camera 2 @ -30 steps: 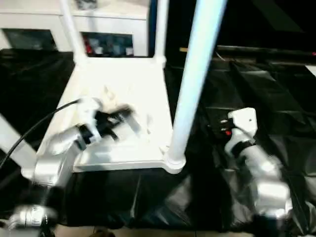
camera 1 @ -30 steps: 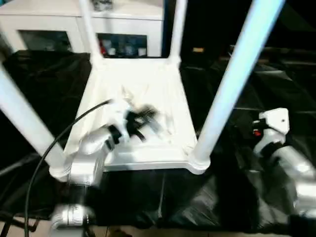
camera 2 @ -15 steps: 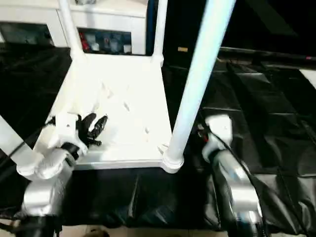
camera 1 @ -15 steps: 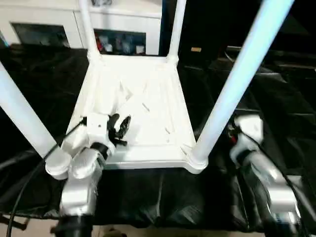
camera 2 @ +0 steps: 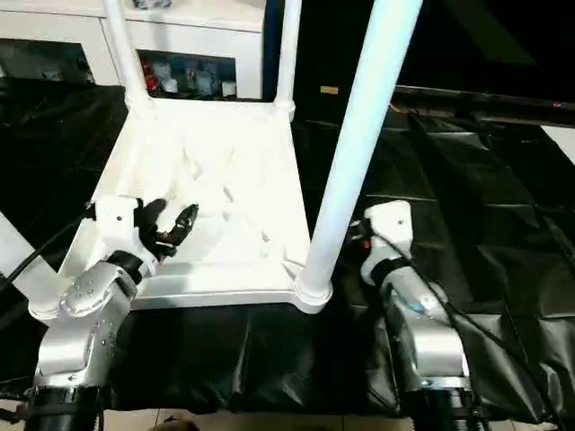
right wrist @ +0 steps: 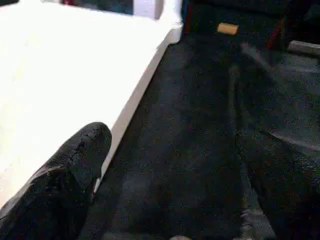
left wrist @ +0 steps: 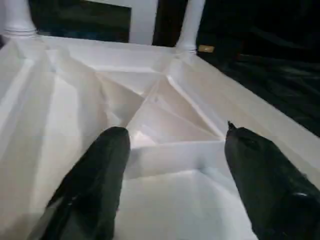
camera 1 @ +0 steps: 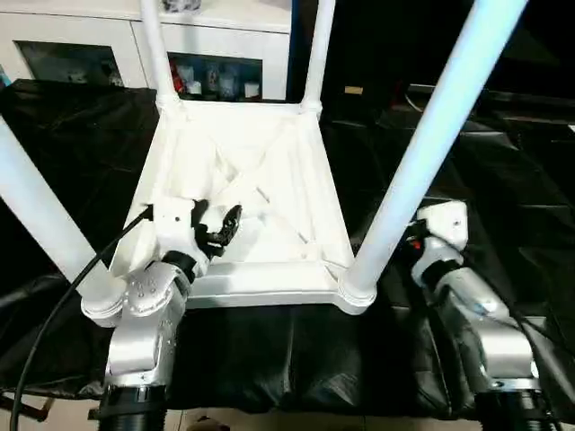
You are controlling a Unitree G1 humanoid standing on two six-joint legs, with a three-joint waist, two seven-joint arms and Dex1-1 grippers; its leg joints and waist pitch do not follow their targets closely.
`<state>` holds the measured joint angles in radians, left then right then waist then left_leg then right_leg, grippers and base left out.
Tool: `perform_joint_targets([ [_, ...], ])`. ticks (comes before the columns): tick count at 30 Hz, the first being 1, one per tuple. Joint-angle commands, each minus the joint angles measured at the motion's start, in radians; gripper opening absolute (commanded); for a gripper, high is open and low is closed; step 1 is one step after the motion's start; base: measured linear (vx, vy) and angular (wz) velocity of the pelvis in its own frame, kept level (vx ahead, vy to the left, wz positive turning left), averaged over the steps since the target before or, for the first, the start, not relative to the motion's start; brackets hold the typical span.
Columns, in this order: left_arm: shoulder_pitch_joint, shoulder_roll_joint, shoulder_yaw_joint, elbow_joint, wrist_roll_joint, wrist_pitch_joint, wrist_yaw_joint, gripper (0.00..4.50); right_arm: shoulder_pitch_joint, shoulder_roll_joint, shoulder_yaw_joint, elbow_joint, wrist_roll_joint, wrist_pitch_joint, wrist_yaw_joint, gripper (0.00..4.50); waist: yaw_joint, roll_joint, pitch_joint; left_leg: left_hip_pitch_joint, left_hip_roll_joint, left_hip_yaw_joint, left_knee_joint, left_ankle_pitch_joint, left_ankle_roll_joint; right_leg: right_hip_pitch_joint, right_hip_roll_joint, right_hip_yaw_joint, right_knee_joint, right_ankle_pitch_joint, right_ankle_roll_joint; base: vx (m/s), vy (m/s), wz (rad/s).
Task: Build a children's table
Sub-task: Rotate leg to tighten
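The left gripper [camera 1: 218, 232] is held spread and empty above the ribbed near edge of the inverted tabletop [camera 1: 287, 171]; the right gripper [right wrist: 175, 165], likewise spread, is held beside its right edge. Four smooth tapered legs [camera 1: 429, 144] are socketed upright. The rigid plastic is probably light; gripping by the rim is advised.

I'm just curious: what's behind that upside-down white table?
Behind the tabletop stands a white cabinet with glass doors; small colourful items show inside, too blurred to name. The far legs cover parts of it.
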<state>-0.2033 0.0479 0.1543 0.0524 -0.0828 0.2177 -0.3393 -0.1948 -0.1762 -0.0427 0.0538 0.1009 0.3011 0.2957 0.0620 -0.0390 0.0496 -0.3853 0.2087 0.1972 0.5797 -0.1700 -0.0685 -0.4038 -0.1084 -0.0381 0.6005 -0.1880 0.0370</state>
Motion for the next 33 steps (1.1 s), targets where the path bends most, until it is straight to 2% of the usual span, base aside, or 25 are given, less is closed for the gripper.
perform_joint_targets([
  [1, 0.001, -0.001, -0.01, -0.027, 0.008, 0.001, 0.018, 3.46, 0.001, 0.002, -0.001, 0.003, -0.009, 0.009, 0.0, 4.5, 0.003, -0.002, -0.062, 0.018, 0.014, -0.007, -0.067, -0.233, 0.006, 0.039, -0.009, 0.021, -0.066, -0.126, -0.143, 0.0, 0.0, 0.0],
  [2, 0.004, -0.001, -0.01, -0.034, 0.002, 0.004, 0.023, 3.46, -0.003, 0.004, 0.001, 0.006, -0.011, 0.009, -0.006, 4.5, 0.005, 0.002, -0.062, 0.018, 0.015, -0.007, -0.067, -0.228, 0.006, 0.038, -0.01, 0.022, -0.064, -0.124, -0.143, 0.0, 0.0, 0.0],
  [7, 0.01, 0.01, -0.023, -0.04, 0.009, 0.005, 0.033, 3.46, -0.005, 0.002, 0.008, 0.011, -0.013, 0.011, -0.012, 4.5, 0.006, 0.002, -0.064, 0.017, 0.013, -0.007, -0.065, -0.204, 0.008, 0.039, -0.009, 0.021, -0.06, -0.094, -0.142, 0.0, 0.0, 0.0],
  [8, 0.01, 0.011, -0.024, -0.039, 0.01, 0.005, 0.037, 3.46, -0.005, -0.002, 0.012, 0.011, -0.017, 0.01, -0.013, 4.5, 0.005, 0.005, -0.063, 0.019, 0.015, -0.011, -0.066, -0.202, -0.003, 0.038, -0.003, 0.018, -0.057, -0.084, -0.144, 0.0, 0.0, 0.0],
  [9, 0.011, 0.012, -0.024, -0.039, 0.011, 0.006, 0.04, 3.46, -0.005, -0.005, 0.015, 0.01, -0.02, 0.01, -0.014, 4.5, 0.002, 0.007, -0.064, 0.022, 0.018, -0.015, -0.067, -0.204, -0.029, 0.039, 0.008, 0.012, -0.053, -0.055, -0.149, 0.0, 0.0, 0.0],
  [10, 0.011, 0.015, -0.026, -0.037, 0.015, 0.008, 0.044, 3.46, -0.005, -0.004, 0.014, 0.012, -0.018, 0.01, -0.017, 4.5, -0.001, 0.01, -0.064, 0.024, 0.021, -0.02, -0.07, -0.208, -0.045, 0.04, 0.014, 0.008, -0.05, -0.039, -0.155, 0.0, 0.0, 0.0],
  [11, 0.014, 0.02, -0.025, -0.032, 0.018, 0.023, 0.055, 3.46, -0.005, -0.002, 0.013, 0.013, -0.018, 0.009, -0.022, 4.5, -0.007, 0.014, -0.063, 0.027, 0.028, -0.028, -0.075, -0.226, -0.064, 0.041, 0.026, -0.001, -0.048, -0.006, -0.177, 0.0, 0.0, 0.0],
  [13, 0.016, 0.026, -0.028, -0.031, 0.019, 0.031, 0.055, 3.46, -0.004, 0.003, 0.011, 0.01, -0.012, 0.008, -0.022, 4.5, -0.01, 0.015, -0.063, 0.024, 0.021, -0.023, -0.07, -0.248, -0.047, 0.043, 0.028, -0.003, -0.053, -0.001, -0.214, 0.0, 0.0, 0.0],
  [14, 0.017, 0.03, -0.031, -0.032, 0.018, 0.031, 0.051, 3.46, -0.004, 0.005, 0.009, 0.01, -0.011, 0.007, -0.022, 4.5, -0.01, 0.011, -0.062, 0.02, 0.016, -0.019, -0.067, -0.251, -0.039, 0.043, 0.024, 0.0, -0.056, -0.018, -0.213, 0.0, 0.0, 0.0],
  [15, 0.018, 0.033, -0.033, -0.033, 0.017, 0.03, 0.049, 3.46, -0.005, 0.007, 0.009, 0.011, -0.011, 0.007, -0.022, 4.5, -0.004, 0.007, -0.062, 0.015, 0.009, -0.014, -0.064, -0.259, -0.033, 0.045, 0.01, 0.007, -0.061, -0.08, -0.19, 0.0, 0.0, 0.0],
  [17, 0.019, 0.039, -0.038, -0.035, 0.015, 0.031, 0.045, 3.46, -0.007, 0.01, 0.006, 0.013, -0.009, 0.01, -0.024, 4.5, 0.004, 0.003, -0.06, 0.012, 0.008, -0.012, -0.065, -0.271, -0.023, 0.043, -0.011, 0.021, -0.072, -0.185, -0.143, 0.0, 0.0, 0.0],
  [18, 0.019, 0.041, -0.041, -0.038, 0.013, 0.034, 0.044, 3.46, -0.01, 0.011, 0.007, 0.015, -0.01, 0.013, -0.026, 4.5, 0.007, 0.003, -0.06, 0.015, 0.011, -0.013, -0.066, -0.271, -0.02, 0.039, -0.012, 0.023, -0.075, -0.223, -0.128, 0.0, 0.0, 0.0],
  [20, 0.019, 0.046, -0.048, -0.042, 0.011, 0.036, 0.041, 3.46, -0.014, 0.011, 0.008, 0.016, -0.01, 0.017, -0.028, 4.5, 0.006, 0.005, -0.06, 0.015, 0.014, -0.016, -0.069, -0.259, -0.025, 0.038, -0.008, 0.022, -0.073, -0.217, -0.122, 0.0, 0.0, 0.0],
  [24, 0.021, 0.051, -0.06, -0.043, 0.01, 0.039, 0.037, 3.46, -0.019, 0.009, 0.007, 0.022, -0.007, 0.021, -0.031, 4.5, 0.005, 0.007, -0.059, 0.02, 0.014, -0.017, -0.07, -0.283, -0.035, 0.033, -0.002, 0.022, -0.072, -0.208, -0.129, 0.0, 0.0, 0.0],
  [25, 0.021, 0.052, -0.061, -0.043, 0.011, 0.043, 0.037, 3.46, -0.019, 0.009, 0.006, 0.021, -0.006, 0.021, -0.031, 4.5, 0.004, 0.005, -0.059, 0.019, 0.013, -0.017, -0.071, -0.284, -0.034, 0.033, -0.002, 0.023, -0.071, -0.208, -0.129, 0.0, 0.0, 0.0],
  [33, 0.024, 0.063, -0.074, -0.045, -0.002, 0.046, 0.033, 3.46, -0.017, 0.008, 0.004, 0.014, 0.001, 0.026, -0.03, 4.5, 0.006, 0.01, -0.06, 0.019, 0.012, -0.018, -0.071, -0.29, -0.039, 0.033, -0.004, 0.022, -0.071, -0.207, -0.129, 0.0, 0.0, 0.0],
])
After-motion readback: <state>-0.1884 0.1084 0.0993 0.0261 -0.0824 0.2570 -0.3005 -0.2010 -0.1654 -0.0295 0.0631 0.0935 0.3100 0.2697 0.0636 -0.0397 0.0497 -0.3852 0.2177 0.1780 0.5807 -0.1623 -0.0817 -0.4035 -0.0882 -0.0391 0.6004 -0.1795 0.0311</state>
